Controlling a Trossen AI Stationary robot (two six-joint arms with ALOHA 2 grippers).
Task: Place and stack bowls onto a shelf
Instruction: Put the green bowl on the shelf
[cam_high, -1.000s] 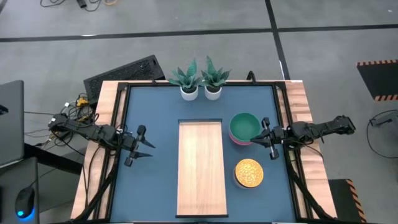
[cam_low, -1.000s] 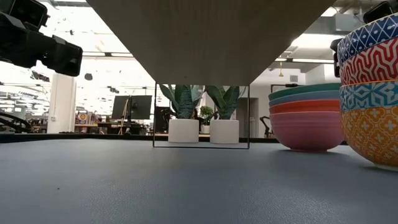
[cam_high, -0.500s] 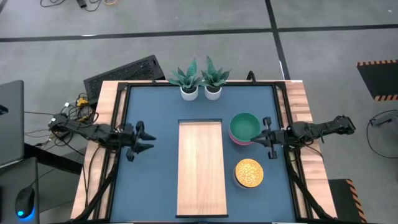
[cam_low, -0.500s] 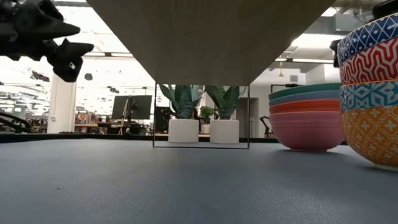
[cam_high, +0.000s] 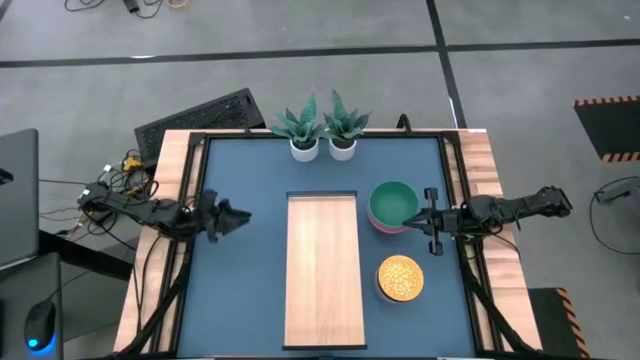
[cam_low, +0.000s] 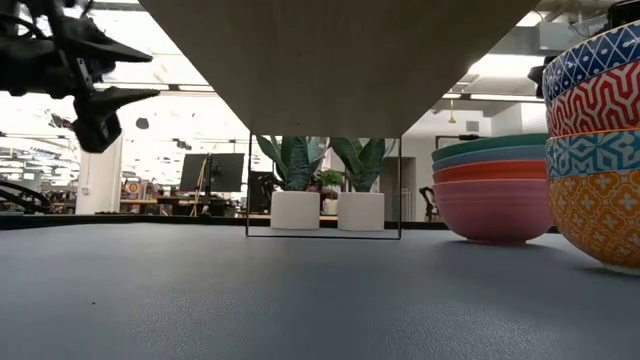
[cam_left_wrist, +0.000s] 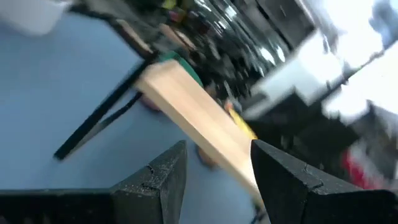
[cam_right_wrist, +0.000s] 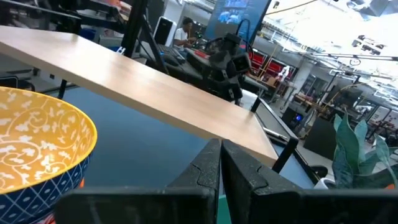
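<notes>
Light wood shelf (cam_high: 322, 268) on thin black frame, long axis 12-to-6, centre of dark blue tabletop (cam_high: 250, 300). Stack of large plain bowls (cam_high: 392, 206), teal on top, pink at bottom, on tabletop at shelf's 3 o'clock. Stack of small patterned bowls (cam_high: 399, 279), yellow on top, at stack's 6 o'clock. Two white plant pots (cam_high: 320, 147) at shelf's 12 o'clock. Right gripper (cam_high: 430, 220) clenched, empty, at teal bowl's 3 o'clock rim. Left gripper (cam_high: 236, 216) released, empty, raised, at shelf's 9 o'clock.

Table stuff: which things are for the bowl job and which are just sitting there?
For the job:
big bowl stack
patterned bowl stack
wooden shelf

Just sitting there:
two white plant pots
</notes>
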